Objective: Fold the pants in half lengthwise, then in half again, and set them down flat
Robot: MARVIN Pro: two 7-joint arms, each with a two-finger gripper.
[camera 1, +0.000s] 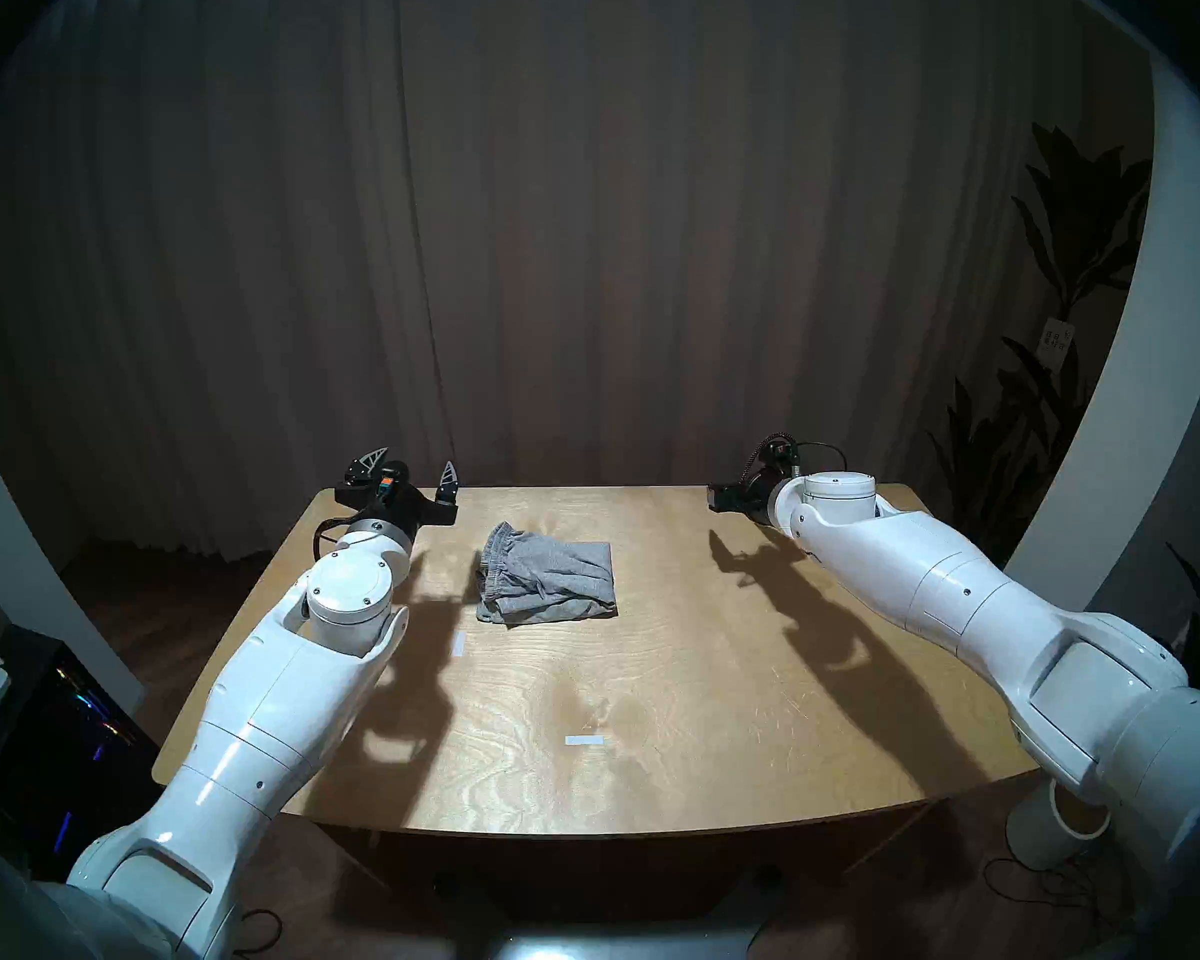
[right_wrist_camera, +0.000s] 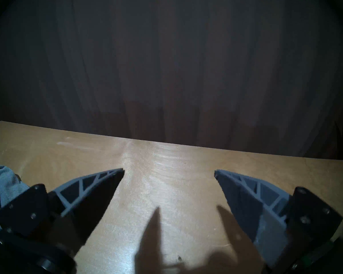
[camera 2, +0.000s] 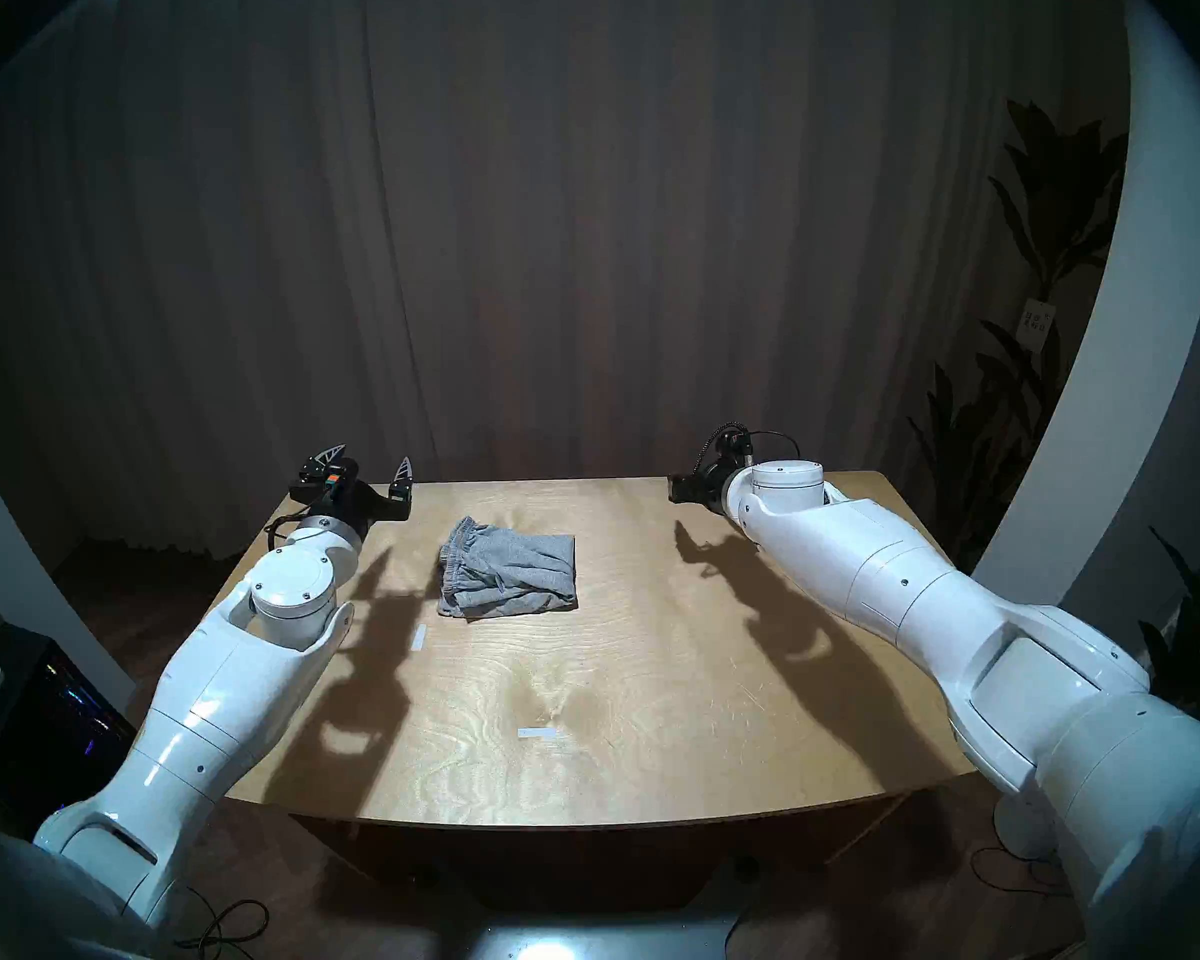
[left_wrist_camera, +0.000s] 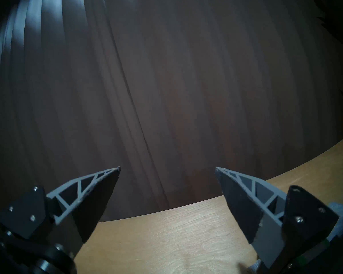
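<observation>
At the far left corner of the wooden table the left gripper hovers above the surface, its two ribbed fingers spread wide and pointing up and away toward the curtain, with nothing between them; the left arm reaches forward along the table's left edge with the wrist bent upward. Just to its right, in the far-left part of the tabletop, lie the pants, a compact grey bundle resting flat on the wood, gathered waistband at the left and smoother folded edge at the right, apart from both grippers. Being soft knit, they should be light and limp and will sag and slide open when lifted, so a pinch through all layers at a corner of the waistband side, paired with a second hold on the opposite edge, looks the safest way to take them (the bottom layers peek out unevenly along the near edge, so the stack seems loose). Judging from its layered shape, the folding appears largely done. Well to the right, near the far right corner, the right gripper is likewise wide open and empty, held low over bare wood, its arm stretched diagonally across the right side of the table.
</observation>
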